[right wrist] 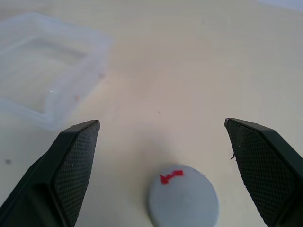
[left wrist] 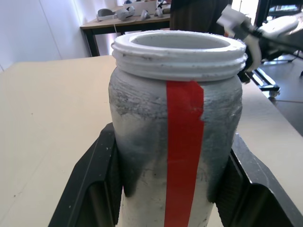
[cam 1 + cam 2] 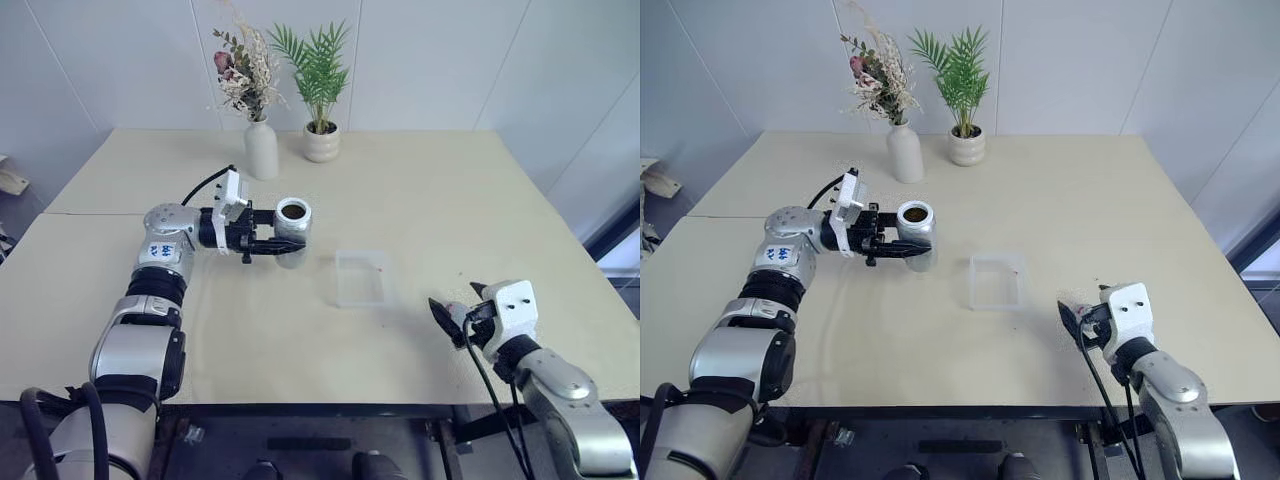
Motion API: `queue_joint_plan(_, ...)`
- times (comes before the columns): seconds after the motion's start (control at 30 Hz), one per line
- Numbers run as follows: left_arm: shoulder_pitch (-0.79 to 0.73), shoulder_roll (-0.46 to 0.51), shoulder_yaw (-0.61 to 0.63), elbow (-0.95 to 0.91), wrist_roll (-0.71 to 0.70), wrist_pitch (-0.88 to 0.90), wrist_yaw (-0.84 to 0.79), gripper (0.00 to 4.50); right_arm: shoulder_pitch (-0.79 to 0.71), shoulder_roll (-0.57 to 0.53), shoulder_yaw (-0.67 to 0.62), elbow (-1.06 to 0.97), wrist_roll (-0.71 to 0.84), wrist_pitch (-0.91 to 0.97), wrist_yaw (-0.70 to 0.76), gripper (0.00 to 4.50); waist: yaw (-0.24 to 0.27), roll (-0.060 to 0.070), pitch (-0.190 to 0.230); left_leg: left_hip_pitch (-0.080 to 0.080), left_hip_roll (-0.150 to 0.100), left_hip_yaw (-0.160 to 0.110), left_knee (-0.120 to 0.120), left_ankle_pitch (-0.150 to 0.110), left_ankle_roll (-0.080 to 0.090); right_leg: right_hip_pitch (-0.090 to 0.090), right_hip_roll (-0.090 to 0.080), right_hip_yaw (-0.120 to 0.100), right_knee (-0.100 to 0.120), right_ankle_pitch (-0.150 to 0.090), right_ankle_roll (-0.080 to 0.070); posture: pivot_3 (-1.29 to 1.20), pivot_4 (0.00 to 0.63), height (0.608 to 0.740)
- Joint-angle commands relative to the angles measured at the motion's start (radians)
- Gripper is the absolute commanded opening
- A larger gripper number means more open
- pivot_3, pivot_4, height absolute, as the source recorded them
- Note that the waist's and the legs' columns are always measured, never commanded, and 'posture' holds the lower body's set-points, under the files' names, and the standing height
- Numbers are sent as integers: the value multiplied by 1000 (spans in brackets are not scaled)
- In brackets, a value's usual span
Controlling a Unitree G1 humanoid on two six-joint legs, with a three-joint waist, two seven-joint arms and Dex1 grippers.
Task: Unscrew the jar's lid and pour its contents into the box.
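The jar (image 3: 292, 232) stands upright with its mouth uncovered and dark contents showing inside. My left gripper (image 3: 286, 243) is shut on the jar's body, left of the box (image 3: 361, 278). In the left wrist view the black fingers (image 2: 94, 189) clamp both sides of the jar (image 2: 175, 137), which has a red strip down its side. The lid (image 1: 183, 196), grey with a red mark, lies flat on the table between the wide-apart fingers of my open right gripper (image 1: 162, 122). The right gripper (image 3: 455, 297) sits low, to the right of the clear, empty box (image 1: 47, 75).
A white vase (image 3: 261, 148) of dried flowers and a white plant pot (image 3: 322, 142) with a green palm stand at the back of the beige table (image 3: 450, 200). The table's front edge runs just below my right gripper.
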State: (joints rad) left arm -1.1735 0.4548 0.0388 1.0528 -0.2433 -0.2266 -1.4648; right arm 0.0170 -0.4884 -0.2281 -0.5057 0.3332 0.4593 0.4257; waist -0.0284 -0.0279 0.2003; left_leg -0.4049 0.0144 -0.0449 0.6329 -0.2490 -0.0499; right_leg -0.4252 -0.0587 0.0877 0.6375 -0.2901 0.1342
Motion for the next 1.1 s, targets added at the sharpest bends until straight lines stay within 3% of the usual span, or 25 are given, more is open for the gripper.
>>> queue_joint_plan(0.03, -80, -17, -6, 61, 59, -135, 62, 2055, 46, -69, -84, -152, 167, -18, 159, 4461, 1, 0, 0, 0, 0, 0, 0, 0, 0, 0, 0, 0, 0, 0, 0, 0, 150, 740)
queue_joint_plan(0.17, -136, -46, -34, 141, 140, -257, 159, 2055, 93, -123, -155, -180, 284, -33, 271, 4461, 1, -1, 1, 0, 0, 0, 0, 0, 0, 3, 0, 0, -4, 1, 3, 0, 150, 740)
queue_joint_plan(0.53, -244, -121, -230, 257, 485, -527, 525, 2055, 113, -191, -245, -142, 308, -50, 318, 4461, 2, -3, 2, 2, -1, 0, 2, 0, 0, 11, -1, 0, -16, 7, 8, 0, 150, 740)
queue_joint_plan(0.7, -305, -117, -428, 268, 756, -621, 859, 2055, 137, -177, -248, -190, 308, -36, 267, 4461, 2, -6, 3, 2, -1, 0, 2, 0, 0, 11, -1, 0, -16, 7, 8, 0, 150, 740)
queue_joint_plan(1.1, -505, -137, -958, 266, 1387, -668, 1838, 2055, 153, -209, -279, -217, 331, 2, 224, 4461, 4, -11, 6, 1, -2, 0, 0, -1, -1, 11, -1, 1, -20, 7, 10, 0, 150, 740)
